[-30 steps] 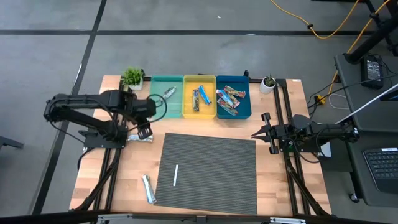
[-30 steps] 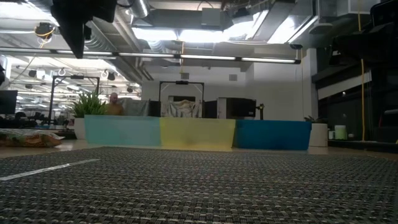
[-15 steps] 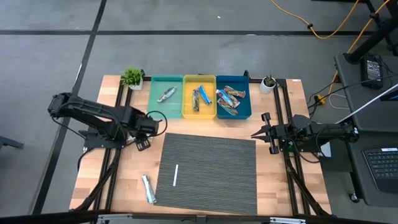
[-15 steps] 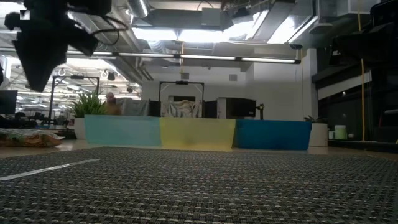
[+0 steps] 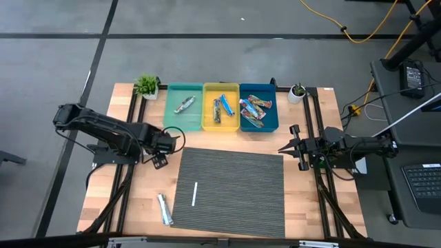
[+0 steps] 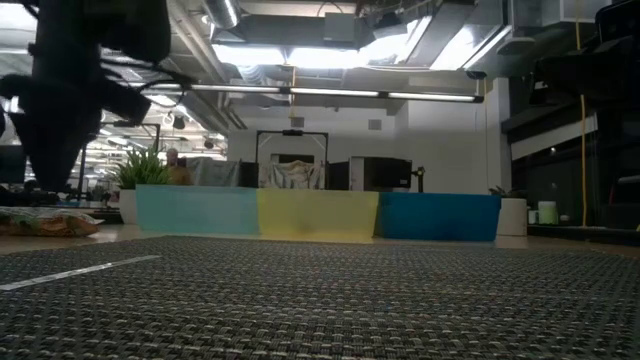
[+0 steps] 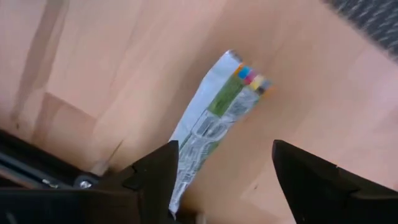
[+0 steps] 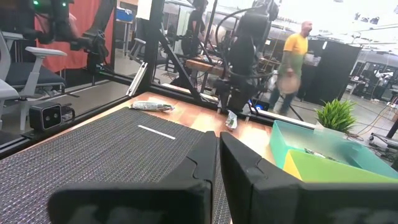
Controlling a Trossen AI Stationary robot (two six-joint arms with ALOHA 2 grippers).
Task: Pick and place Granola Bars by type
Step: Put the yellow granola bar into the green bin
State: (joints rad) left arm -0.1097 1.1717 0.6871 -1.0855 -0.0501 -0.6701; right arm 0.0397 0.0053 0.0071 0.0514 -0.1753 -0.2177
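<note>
The left gripper (image 5: 160, 153) hangs just off the mat's (image 5: 231, 189) far-left corner, fingers (image 7: 155, 177) spread apart above a silvery bar (image 7: 214, 115) that lies flat on the bare wood there, not gripped; from the right wrist this bar (image 8: 231, 119) shows under the left arm. A second silver bar (image 5: 164, 209) lies on the wood off the mat's near-left corner, and a thin white stick (image 5: 194, 193) lies on the mat's left part. Beyond the mat's far edge stand three bins in a row: the teal bin (image 5: 170, 117) holds one silver bar (image 5: 184, 104), the yellow bin (image 5: 207, 122) holds one blue bar and one dark multicoloured bar, and the blue bin (image 5: 270, 122) holds multicoloured bars (image 5: 253, 110). The right gripper (image 5: 286, 147) waits at the mat's far-right corner, fingers (image 8: 186, 168) pressed together on nothing.
</note>
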